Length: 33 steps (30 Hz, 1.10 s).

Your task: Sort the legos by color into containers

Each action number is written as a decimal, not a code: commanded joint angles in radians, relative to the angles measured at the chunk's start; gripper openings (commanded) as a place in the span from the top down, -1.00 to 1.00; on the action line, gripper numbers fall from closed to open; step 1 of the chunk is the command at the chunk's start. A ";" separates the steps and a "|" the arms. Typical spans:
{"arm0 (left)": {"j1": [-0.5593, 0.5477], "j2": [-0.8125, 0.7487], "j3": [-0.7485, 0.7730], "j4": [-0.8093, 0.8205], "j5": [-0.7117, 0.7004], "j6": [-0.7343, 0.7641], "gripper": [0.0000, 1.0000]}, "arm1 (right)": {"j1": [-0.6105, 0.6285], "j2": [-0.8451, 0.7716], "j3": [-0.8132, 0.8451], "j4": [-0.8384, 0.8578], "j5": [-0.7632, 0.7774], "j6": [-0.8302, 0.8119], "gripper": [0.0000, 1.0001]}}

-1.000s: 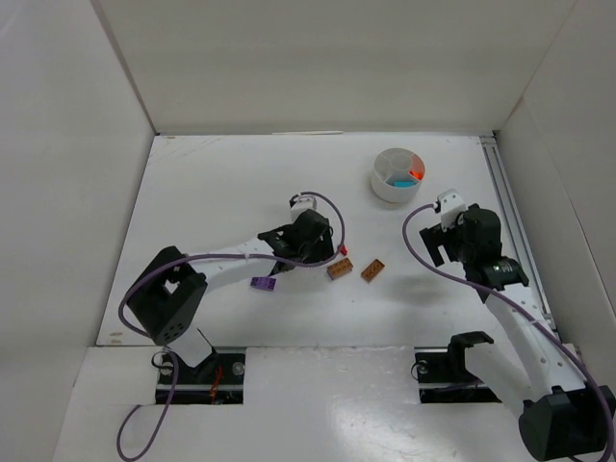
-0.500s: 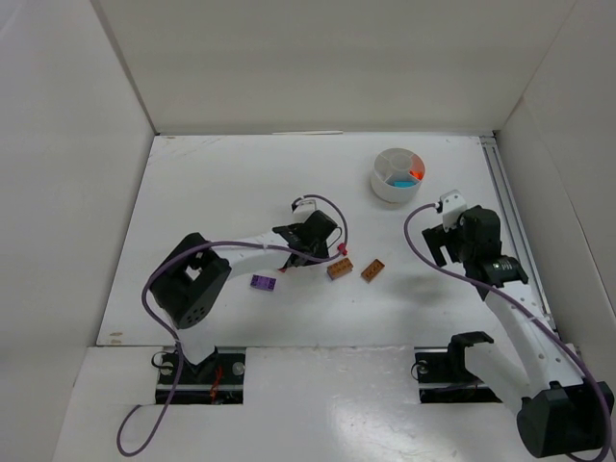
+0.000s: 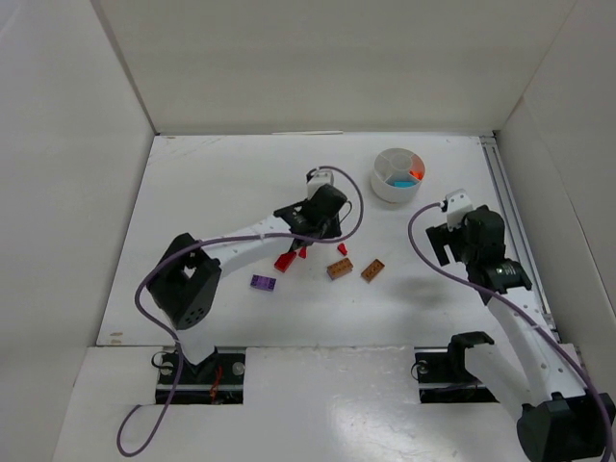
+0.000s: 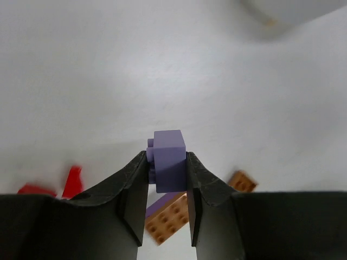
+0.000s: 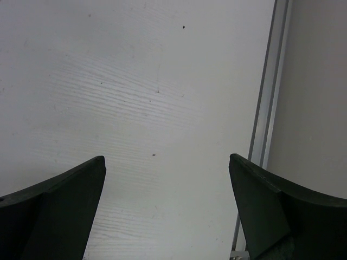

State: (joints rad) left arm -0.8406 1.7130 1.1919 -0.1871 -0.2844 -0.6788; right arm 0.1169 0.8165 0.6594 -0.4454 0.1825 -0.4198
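Note:
My left gripper point(image 3: 325, 219) is shut on a small purple brick point(image 4: 169, 161) and holds it above the table, left of the round white tub point(image 3: 397, 174). The tub's compartments hold teal and orange-red pieces. On the table lie red pieces point(image 3: 284, 260) point(image 3: 342, 248), two brown bricks point(image 3: 339, 269) point(image 3: 372, 269) and a purple brick point(image 3: 263, 282). In the left wrist view the brown bricks point(image 4: 168, 218) point(image 4: 242, 181) and red pieces point(image 4: 72, 181) lie below the held brick. My right gripper point(image 3: 452, 229) point(image 5: 168, 162) is open and empty over bare table.
White walls enclose the table on three sides. A metal rail point(image 5: 265, 108) runs along the table's right edge, close to my right gripper. The tub's edge shows at the top right of the left wrist view point(image 4: 293, 8).
My left gripper has risen and moved back and right towards the tub with the purple brick, uncovering the red pieces beneath. The right arm has barely moved.

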 commanded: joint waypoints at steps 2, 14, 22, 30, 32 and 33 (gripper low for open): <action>0.006 0.060 0.273 0.063 -0.016 0.166 0.78 | -0.017 -0.034 0.017 0.024 0.054 0.035 -1.00; 0.084 0.612 1.110 -0.008 0.215 0.292 0.78 | -0.045 -0.016 0.006 0.033 0.074 0.035 -1.00; 0.127 0.708 1.163 0.124 0.292 0.283 0.74 | -0.045 0.004 0.006 0.042 0.064 0.035 -1.00; 0.127 0.726 1.154 0.159 0.343 0.274 0.68 | -0.045 0.023 0.006 0.042 0.046 0.026 -1.00; 0.127 0.726 1.154 0.169 0.352 0.274 0.52 | -0.045 0.023 0.006 0.042 0.046 0.026 -1.00; 0.127 0.726 1.154 0.169 0.352 0.274 0.40 | -0.045 0.023 0.006 0.042 0.046 0.026 -1.00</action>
State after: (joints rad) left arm -0.7116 2.4733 2.2993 -0.0856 0.0380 -0.4095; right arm 0.0776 0.8421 0.6590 -0.4419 0.2337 -0.4030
